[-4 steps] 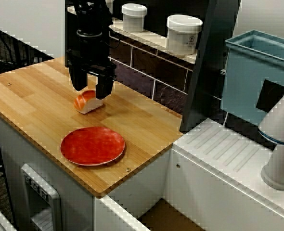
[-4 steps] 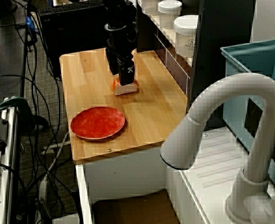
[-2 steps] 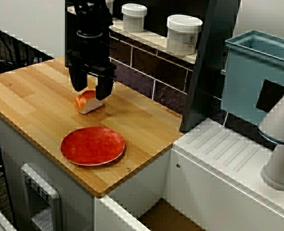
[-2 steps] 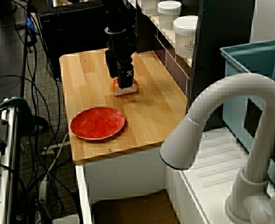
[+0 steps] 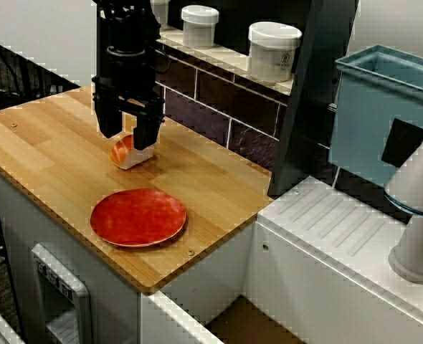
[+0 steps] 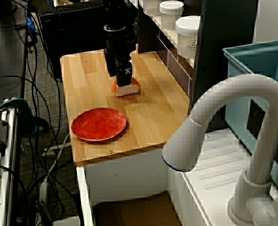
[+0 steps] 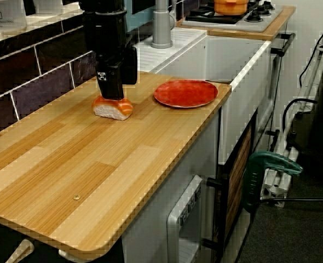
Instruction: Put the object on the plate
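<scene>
I see the wooden countertop point(image 5: 46, 154) carrying everything. My black gripper point(image 5: 127, 132) hangs upright just above the toy sushi piece point(image 5: 128, 152), its fingers point(image 5: 148, 132) spread apart on either side, pinching nothing. The glossy red plate point(image 5: 138, 216) lies flat near the counter's front edge, apart from the sushi. The sushi piece sits on the wood between the plate and the tiled back wall point(image 5: 219, 107), not on the plate.
</scene>
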Tool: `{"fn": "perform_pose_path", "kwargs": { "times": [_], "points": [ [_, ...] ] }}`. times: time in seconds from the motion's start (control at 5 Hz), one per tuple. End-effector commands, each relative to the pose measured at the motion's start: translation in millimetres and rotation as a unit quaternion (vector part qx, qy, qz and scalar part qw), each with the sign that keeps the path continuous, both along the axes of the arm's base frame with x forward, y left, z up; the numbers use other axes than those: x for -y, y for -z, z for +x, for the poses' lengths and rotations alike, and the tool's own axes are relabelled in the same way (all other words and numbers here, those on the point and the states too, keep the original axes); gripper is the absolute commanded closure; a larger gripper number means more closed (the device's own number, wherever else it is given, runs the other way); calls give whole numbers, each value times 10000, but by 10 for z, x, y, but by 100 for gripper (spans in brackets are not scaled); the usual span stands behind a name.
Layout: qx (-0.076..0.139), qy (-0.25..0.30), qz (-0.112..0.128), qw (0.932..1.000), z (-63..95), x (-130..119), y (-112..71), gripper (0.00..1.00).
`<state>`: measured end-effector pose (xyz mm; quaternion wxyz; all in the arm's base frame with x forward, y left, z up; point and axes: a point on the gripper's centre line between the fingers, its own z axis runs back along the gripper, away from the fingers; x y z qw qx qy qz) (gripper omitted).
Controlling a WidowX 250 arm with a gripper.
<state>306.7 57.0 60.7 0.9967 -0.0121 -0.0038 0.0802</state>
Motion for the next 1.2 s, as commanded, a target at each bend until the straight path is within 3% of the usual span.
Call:
{"fn": "perform_pose_path", "kwargs": {
  "times": [0.0, 0.6, 0.8, 1.0],
  "points": [
    [455, 57, 224, 9987, 59, -20, 77, 0],
    [402, -11, 308, 9987, 118, 22, 290, 0],
    [313, -115, 261, 9991, 147, 9, 304, 100],
    [277, -156, 248, 9992, 182, -7, 287, 100]
  ]
}}
